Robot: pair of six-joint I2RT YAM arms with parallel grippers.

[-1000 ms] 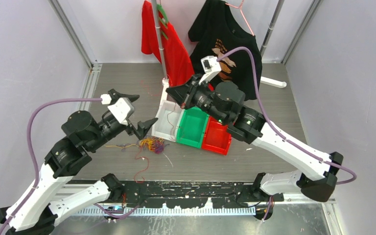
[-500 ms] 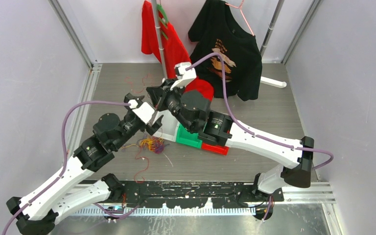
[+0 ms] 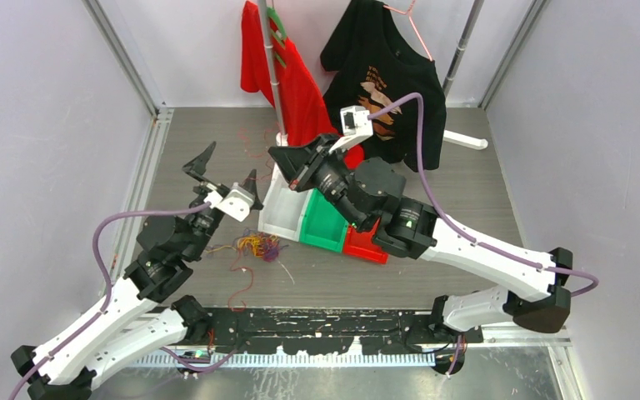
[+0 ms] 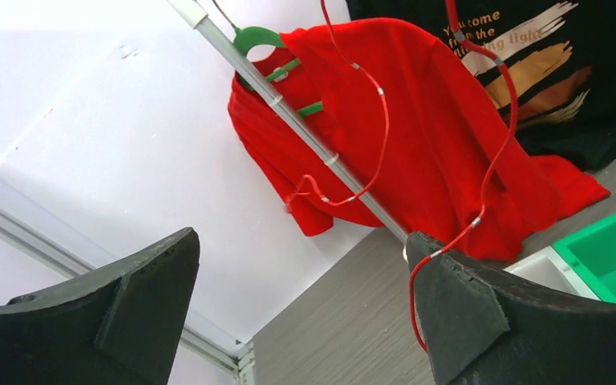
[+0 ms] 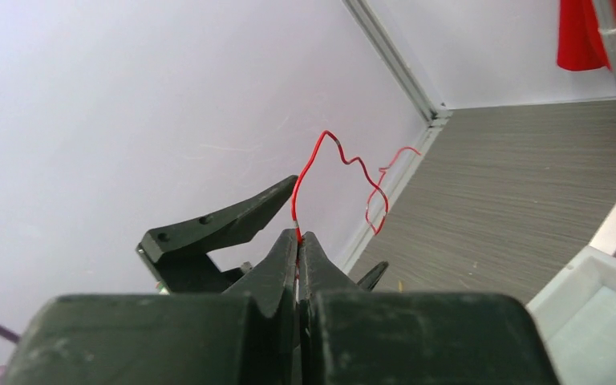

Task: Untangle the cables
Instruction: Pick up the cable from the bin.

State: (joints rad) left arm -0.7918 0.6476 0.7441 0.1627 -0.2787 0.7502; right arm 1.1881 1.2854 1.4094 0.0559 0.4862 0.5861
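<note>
Cables: thin, light, springy wire w/ some kink; they snag easily, so pinch a single strand near a free end & pull slow. R fingers (image 5: 277, 265) clamped on 1 red wire (image 5: 321, 156). L fingers (image 4: 465, 313) wide apart, gripping nothing. 1 tangle (image 3: 257, 245) on tabletop (image 3: 467, 192), approx 6 o'clock of L fingers; strands uncountable. 3 bins (image 3: 321, 242) at its 3 o'clock.

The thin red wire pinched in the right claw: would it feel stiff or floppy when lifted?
Probably springy rather than limp: above the shut right gripper the thin red wire stands up and shows kinks. Likely very light, being far thinner than that gripper. It may snag: it touches the open left gripper's tip.
</note>
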